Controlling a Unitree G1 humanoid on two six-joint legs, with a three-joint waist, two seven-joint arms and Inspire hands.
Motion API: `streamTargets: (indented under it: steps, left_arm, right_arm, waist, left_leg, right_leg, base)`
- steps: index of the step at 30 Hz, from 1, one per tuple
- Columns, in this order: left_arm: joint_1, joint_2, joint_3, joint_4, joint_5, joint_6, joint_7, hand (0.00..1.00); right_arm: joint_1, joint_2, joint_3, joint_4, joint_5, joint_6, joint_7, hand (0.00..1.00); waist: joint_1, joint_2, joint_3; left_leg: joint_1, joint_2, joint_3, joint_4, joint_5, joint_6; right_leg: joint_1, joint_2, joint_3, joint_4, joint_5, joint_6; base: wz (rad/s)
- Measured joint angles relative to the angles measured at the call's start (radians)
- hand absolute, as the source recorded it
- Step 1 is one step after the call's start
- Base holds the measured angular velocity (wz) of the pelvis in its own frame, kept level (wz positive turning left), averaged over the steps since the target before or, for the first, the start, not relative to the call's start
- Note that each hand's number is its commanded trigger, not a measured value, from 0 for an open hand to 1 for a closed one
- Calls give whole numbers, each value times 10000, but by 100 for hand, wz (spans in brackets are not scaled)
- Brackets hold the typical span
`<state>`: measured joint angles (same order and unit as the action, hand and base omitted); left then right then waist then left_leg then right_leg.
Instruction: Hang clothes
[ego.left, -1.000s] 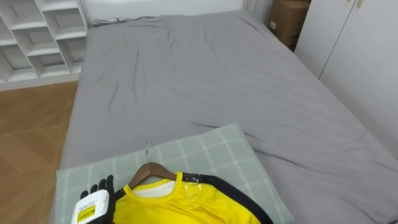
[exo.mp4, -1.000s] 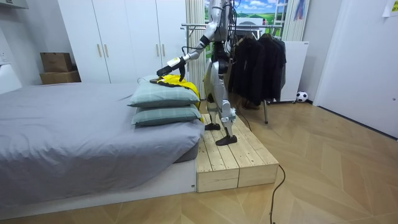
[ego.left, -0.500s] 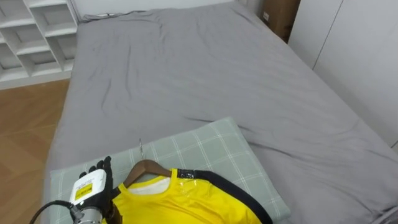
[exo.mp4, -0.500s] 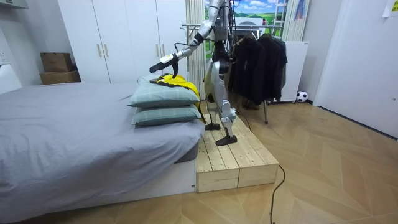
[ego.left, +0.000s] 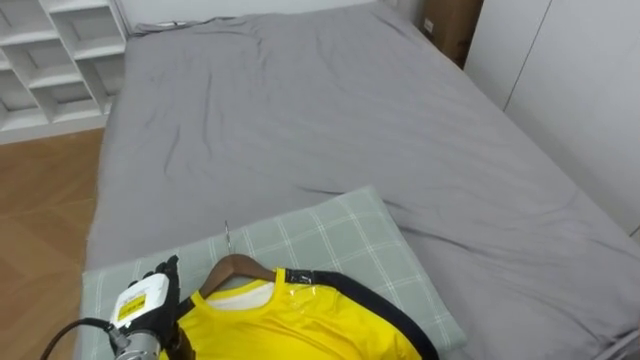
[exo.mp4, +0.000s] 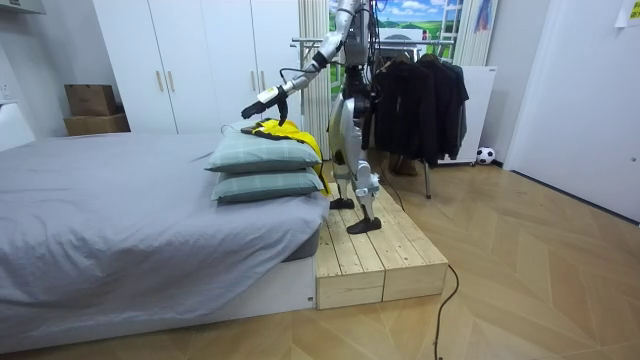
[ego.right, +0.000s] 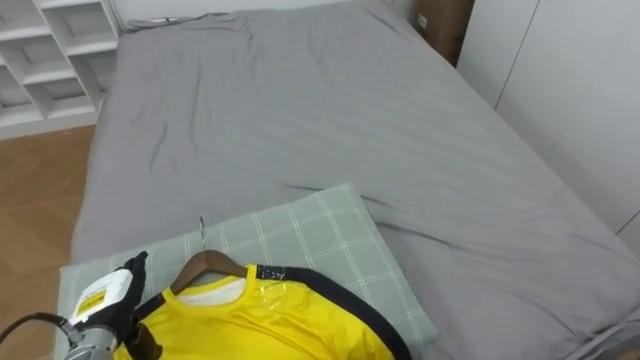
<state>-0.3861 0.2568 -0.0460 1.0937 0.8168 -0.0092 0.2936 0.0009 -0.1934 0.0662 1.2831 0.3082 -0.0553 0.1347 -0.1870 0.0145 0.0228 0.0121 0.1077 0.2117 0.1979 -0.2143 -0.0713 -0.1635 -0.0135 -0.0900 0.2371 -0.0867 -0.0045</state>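
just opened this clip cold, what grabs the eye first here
A bright yellow shirt on a wooden hanger lies on the checked pillow at the near end of the grey bed. The robot's left hand, fingers straight, is right by the shirt's shoulder at the eye view's lower left. In the room view, a rack of dark clothes stands behind the robot.

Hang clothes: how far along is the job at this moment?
Done: the yellow shirt is on its wooden hanger, lying on the top pillow. In hand: nothing yet; the left hand hovers open by the hanger's shoulder. Left: grip the hanger, carry it to the clothes rack behind the robot and hook it on.
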Motion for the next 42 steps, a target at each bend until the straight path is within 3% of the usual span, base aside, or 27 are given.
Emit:
streamTargets:
  steps: [11,13,18,26,34,42]
  left_arm:
    - [-304,62,-261,-13,13,5,5,0]
    - [-450,60,-325,100,8,6,12,0]
    - [-771,27,-377,306,1,-56,93,0]
    - [-1340,-24,-584,987,-299,-200,529,0]
    - [-1425,-27,-750,1401,-412,-240,856,0]
    - [-1630,-14,-743,1451,-532,-246,882,0]
  right_arm:
    - [-354,-4,226,63,-29,-7,-127,0]
    - [-529,-3,236,158,-104,-7,-180,0]
    - [-903,8,299,161,-414,-118,-305,0]
    - [-1140,3,302,-41,-397,-104,-534,0]
    - [-1330,4,518,-137,-385,-108,-665,0]
    - [-1542,8,514,-252,-373,-79,-665,0]
  waist:
    - [-78,-22,6]
    - [-127,-39,123]
    - [-253,-15,231]
    - [-320,-31,309]
    - [-406,-166,392]
    - [-511,-250,381]
  left_leg:
    - [-728,29,-12,328,0,0]
    - [-881,31,-19,452,0,0]
    - [-1348,14,-7,710,-12,16]
    - [-1984,-53,51,1111,-24,38]
    - [-2519,-118,39,1547,-29,57]
    - [-3246,-152,13,2182,-140,237]
  right_leg:
    - [-615,-70,-218,117,45,-63]
    - [-690,-125,-309,266,44,-67]
    - [-1287,-221,-334,724,-14,-121]
    - [-2093,-369,-252,1422,-270,-224]
    - [-2749,-472,-102,1983,-456,-277]
    - [-3331,-578,-68,2305,-388,-212]
  base:
    - [3]
    - [17]
    - [4]
    - [-1]
    - [0]
    - [1]
